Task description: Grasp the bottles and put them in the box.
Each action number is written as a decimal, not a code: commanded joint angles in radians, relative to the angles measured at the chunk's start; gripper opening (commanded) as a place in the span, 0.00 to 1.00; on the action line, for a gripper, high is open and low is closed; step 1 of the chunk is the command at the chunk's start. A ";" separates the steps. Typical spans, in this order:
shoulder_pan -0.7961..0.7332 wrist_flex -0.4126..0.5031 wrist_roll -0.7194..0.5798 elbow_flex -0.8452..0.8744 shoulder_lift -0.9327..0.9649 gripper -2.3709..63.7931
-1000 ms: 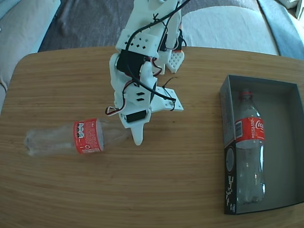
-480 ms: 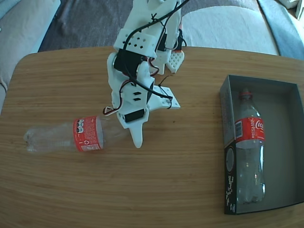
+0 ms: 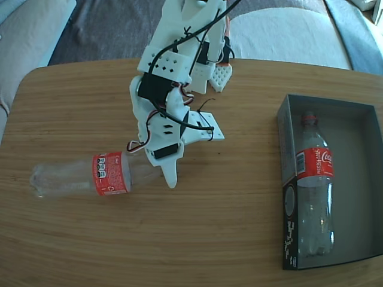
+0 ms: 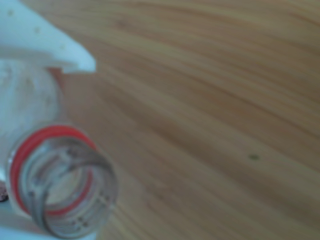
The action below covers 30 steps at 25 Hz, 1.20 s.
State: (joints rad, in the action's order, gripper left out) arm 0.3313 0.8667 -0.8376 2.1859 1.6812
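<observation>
Our gripper (image 3: 163, 170) has lowered slightly, open around the neck of the loose bottle (image 3: 90, 176) on the table (image 3: 239, 227); the other bottle (image 3: 314, 191) lies in the box (image 3: 359, 179).

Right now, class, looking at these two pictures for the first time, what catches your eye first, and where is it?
The white robot arm reaching down mid-table in the fixed view, its hand at the neck of a Coca-Cola bottle lying on its side at left. At right, a second bottle lies inside the dark cardboard box. The wrist view shows the open bottle mouth up close.
</observation>
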 commanded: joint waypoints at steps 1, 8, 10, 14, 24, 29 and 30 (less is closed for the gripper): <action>0.003 0.008 0.029 -0.052 0.011 0.62; 0.006 0.002 0.164 -0.052 0.025 0.62; 0.003 -0.005 0.193 -0.060 0.025 0.62; 0.002 -0.005 0.210 -0.074 0.018 0.62; 0.005 0.005 0.209 -0.057 0.023 0.41; 0.005 0.006 0.209 -0.057 0.025 0.16; 0.005 0.006 0.209 -0.057 0.025 0.13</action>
State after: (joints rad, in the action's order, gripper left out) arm 0.3344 0.8667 -0.6305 2.1598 1.6812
